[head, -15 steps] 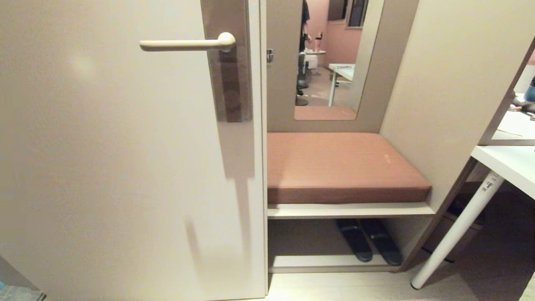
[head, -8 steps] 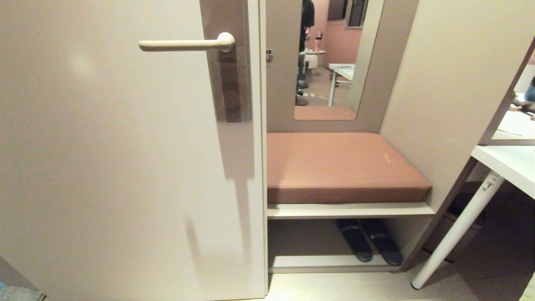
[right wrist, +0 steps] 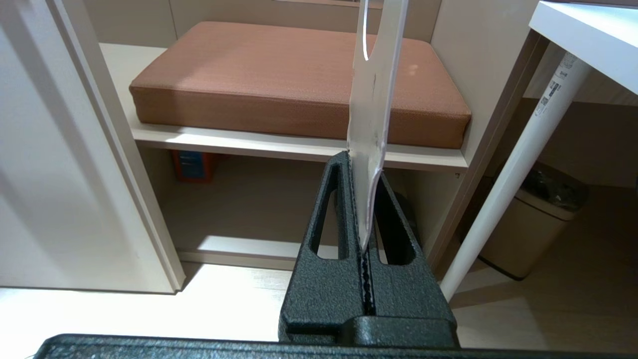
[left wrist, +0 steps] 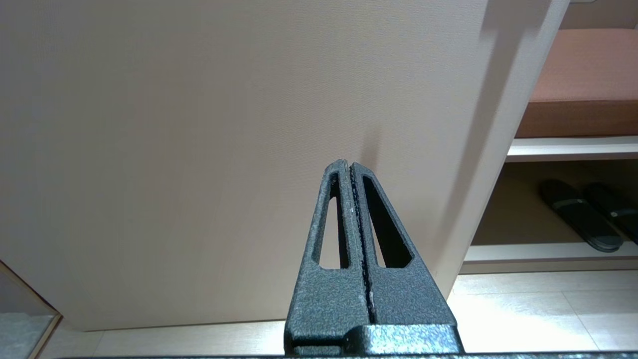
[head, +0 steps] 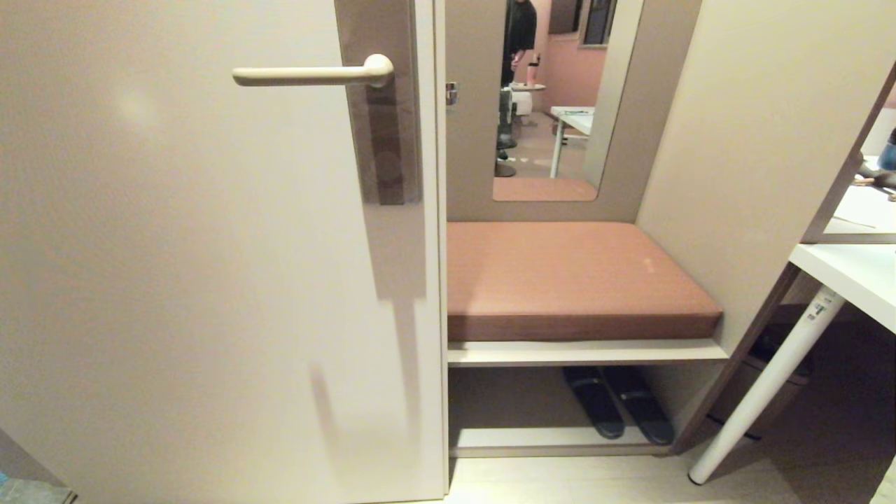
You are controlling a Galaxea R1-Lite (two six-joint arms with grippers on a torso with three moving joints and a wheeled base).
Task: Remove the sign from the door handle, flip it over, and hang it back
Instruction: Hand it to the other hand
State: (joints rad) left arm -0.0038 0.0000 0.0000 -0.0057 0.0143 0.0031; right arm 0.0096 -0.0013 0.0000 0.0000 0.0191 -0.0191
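Note:
The cream door handle [head: 308,73] juts level from its brownish-grey backplate [head: 388,140] on the cream door [head: 175,280], with nothing hanging on it. The sign [right wrist: 374,99] shows only in the right wrist view, as a thin white card seen nearly edge-on. My right gripper [right wrist: 363,169] is shut on its lower end, low down in front of the bench. The sign's lettering is hidden. In the left wrist view my left gripper [left wrist: 347,164] is shut and empty, low before the door's bare lower part. Neither arm shows in the head view.
Right of the door is a niche with a brown cushioned bench [head: 574,280] and dark slippers [head: 616,409] on the shelf below. A white table leg [head: 763,385] and a beige bin [right wrist: 533,224] stand further right. A person [head: 521,35] shows in the mirror [head: 560,140].
The person in the mirror has stepped further into sight. Door, handle and both arms are as before.

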